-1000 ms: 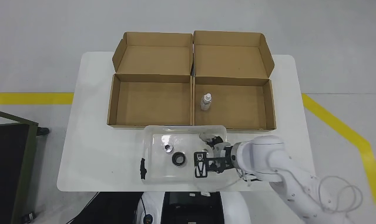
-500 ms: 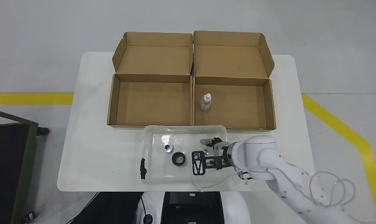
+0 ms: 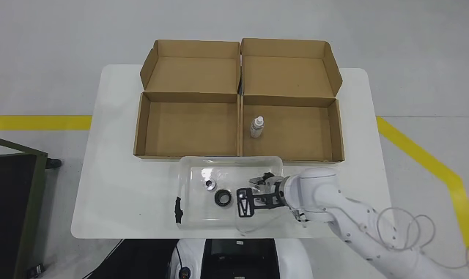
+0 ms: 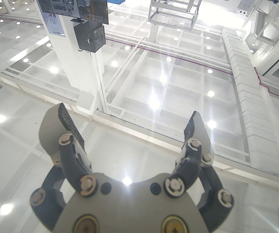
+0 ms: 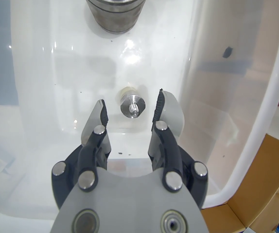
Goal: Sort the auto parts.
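- Left gripper (image 4: 128, 112): points up at the ceiling, jaws released and empty; probably parked clear of the work.
- Right gripper (image 5: 131, 101): sits low in the tub (image 5: 270, 98), jaws released, straddling the nozzle (image 5: 132, 109) without touching it; looks lined up for a pinch across its round collar.
- Nozzle: rests on the tub floor between the fingers; by that framing, the part to sort next.
- Bearing (image 5: 114, 3): stands upright just beyond, apart from the nozzle, so leaves room for closing.
- Fitting (image 3: 209, 183): lies farther in the tub, past the bearing.
- Left box (image 3: 187, 129) and right box (image 3: 293, 129): lie open beyond the tub, presumably as bins; right one holds a bottle (image 3: 256, 126) near the shared wall.
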Motion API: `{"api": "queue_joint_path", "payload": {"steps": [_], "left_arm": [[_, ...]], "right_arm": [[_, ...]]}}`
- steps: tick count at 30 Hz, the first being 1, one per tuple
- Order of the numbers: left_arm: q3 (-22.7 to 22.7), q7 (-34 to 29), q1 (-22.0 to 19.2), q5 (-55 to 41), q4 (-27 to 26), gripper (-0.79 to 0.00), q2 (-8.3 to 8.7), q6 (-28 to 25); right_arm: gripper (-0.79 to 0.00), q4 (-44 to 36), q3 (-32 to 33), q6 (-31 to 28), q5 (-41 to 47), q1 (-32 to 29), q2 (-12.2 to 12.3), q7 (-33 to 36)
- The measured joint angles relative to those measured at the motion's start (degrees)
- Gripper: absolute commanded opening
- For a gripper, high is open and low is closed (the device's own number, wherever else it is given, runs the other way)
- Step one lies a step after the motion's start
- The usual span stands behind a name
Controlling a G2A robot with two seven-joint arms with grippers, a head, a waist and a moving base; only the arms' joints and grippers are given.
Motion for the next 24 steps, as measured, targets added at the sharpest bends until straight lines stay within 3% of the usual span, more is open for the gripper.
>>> {"api": "queue_joint_path", "payload": {"steps": [5, 9, 10, 11, 24], "left_arm": [[0.0, 0.0, 0.0, 0.0, 0.0, 0.0, 0.0, 0.0], [0.0, 0.0, 0.0, 0.0, 0.0, 0.0, 0.0, 0.0], [0.0, 0.0, 0.0, 0.0, 0.0, 0.0, 0.0, 0.0], [0.0, 0.0, 0.0, 0.0, 0.0, 0.0, 0.0, 0.0], [0.0, 0.0, 0.0, 0.0, 0.0, 0.0, 0.0, 0.0]], "right_arm": [[-0.548, 0.9, -1.2, 0.4, 0.7, 1.2, -0.1, 0.4], [-0.696, 1.3, -1.8, 0.6, 1.2, 1.9, -0.2, 0.6], [-0.77, 1.4, -1.9, 0.6, 1.3, 2.0, -0.2, 0.6], [-0.785, 1.5, -2.0, 0.7, 1.5, 2.2, -0.3, 0.7], [-0.785, -0.8, -1.1, 0.5, 4.1, 2.4, -0.1, 0.5]]}}
